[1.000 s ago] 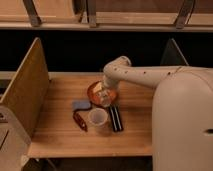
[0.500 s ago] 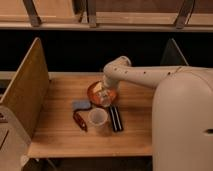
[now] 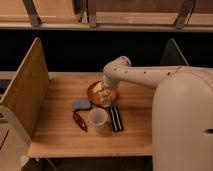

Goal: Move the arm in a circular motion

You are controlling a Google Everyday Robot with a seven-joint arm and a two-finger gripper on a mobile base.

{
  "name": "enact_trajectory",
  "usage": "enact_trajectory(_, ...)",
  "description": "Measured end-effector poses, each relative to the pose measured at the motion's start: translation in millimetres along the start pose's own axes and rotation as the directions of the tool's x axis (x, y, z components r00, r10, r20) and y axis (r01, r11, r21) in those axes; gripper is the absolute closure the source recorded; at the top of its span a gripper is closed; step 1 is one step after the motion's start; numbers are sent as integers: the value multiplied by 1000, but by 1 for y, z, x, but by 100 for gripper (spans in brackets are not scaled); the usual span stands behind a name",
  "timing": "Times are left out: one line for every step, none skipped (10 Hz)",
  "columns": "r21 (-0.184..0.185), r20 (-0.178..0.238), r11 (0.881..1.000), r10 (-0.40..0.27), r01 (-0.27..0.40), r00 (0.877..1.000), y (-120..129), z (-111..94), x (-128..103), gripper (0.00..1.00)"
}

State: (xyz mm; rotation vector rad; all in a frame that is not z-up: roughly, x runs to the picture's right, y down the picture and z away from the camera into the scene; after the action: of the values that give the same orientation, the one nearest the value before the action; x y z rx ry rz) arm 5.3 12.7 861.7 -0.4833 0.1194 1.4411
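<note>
In the single camera view we see the arm (image 3: 145, 75) reaching from the big cream body on the right, across the wooden table (image 3: 55, 137), to an elbow just behind the orange-brown plate (image 3: 92, 89), where it bends downward. Its gripper (image 3: 104, 97) hangs over the near right edge of the plate; whether it is open or closed, or has hold of anything, we cannot tell. We judge the circling to be under way or about to start, since the arm is posed low over the clutter and nothing marks how much of a loop is done. The next move, as we read it, calls for a smooth sweep around the plate, high enough to pass over whatever stands near it. As for containers, the plate shows bare rim on its left, and its right side is hidden by the gripper. A pale cup (image 3: 97, 118) stands upright in front of the plate, and we see nothing in it. A grey-blue pad (image 3: 81, 104) lies just left and in front of the plate, a dark red item (image 3: 80, 121) lies further forward, and a black bar (image 3: 116, 118) lies in front of the plate to its right
</note>
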Motion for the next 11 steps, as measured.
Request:
enact_trajectory(0, 0, 1000, 0, 0, 1000, 0, 0, 0, 20)
enact_trajectory(0, 0, 1000, 0, 0, 1000, 0, 0, 0, 20)
enact_trajectory(0, 0, 1000, 0, 0, 1000, 0, 0, 0, 20)
enact_trajectory(0, 0, 1000, 0, 0, 1000, 0, 0, 0, 20)
enact_trajectory(0, 0, 1000, 0, 0, 1000, 0, 0, 0, 20)
enact_trajectory(0, 2, 1000, -2, 2, 1000, 0, 0, 0, 20)
enact_trajectory(13, 12, 1000, -10, 10, 1000, -3, -1, -4, 20)
enact_trajectory(48, 35, 999, -24, 23, 999, -12, -5, -16, 20)
enact_trajectory(88, 69, 995, -48, 42, 996, -22, -13, -36, 20)
enact_trajectory(123, 100, 990, -86, 73, 991, -27, -22, -58, 20)
enact_trajectory(146, 122, 982, -136, 118, 983, -23, -27, -79, 20)
